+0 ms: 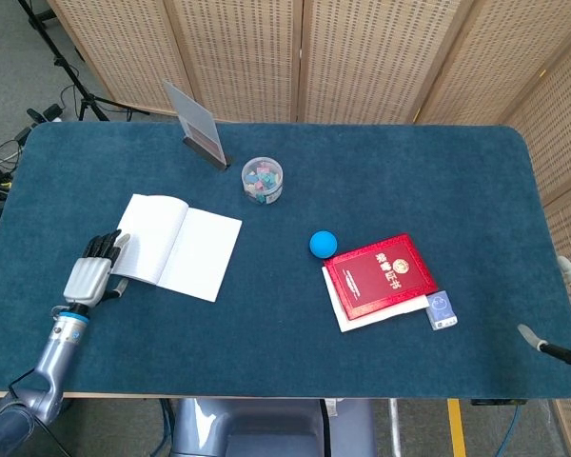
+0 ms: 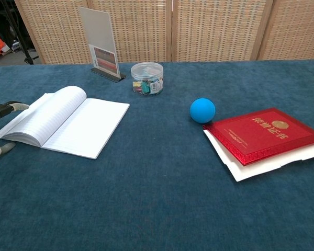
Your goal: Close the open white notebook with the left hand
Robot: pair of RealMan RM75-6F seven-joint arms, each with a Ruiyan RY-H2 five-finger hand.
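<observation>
A: Notebook status? The open white lined-paper notebook [image 1: 178, 245] lay flat, pages up, on the left part of the dark blue felt-covered table [image 1: 381, 181].
B: Left hand [image 1: 92, 274]?
A: Silver with black fingers, fingers spread and holding nothing, just beside the notebook's left edge, fingertips [image 1: 103, 247] near that outer page. In the chest view only a couple of fingertips showed at the frame's left edge.
B: Right hand [image 1: 569, 314]?
A: At the table's far right edge, mostly cut off; it was open.
B: Other stuff?
A: Round clear plastic tub of coloured clips [image 1: 262, 179] beyond the notebook, small upright sign stand [image 1: 198, 126] behind it, blue ball [image 1: 323, 244] touching a glossy red booklet [image 1: 379, 275] resting on white papers [image 1: 357, 314].
</observation>
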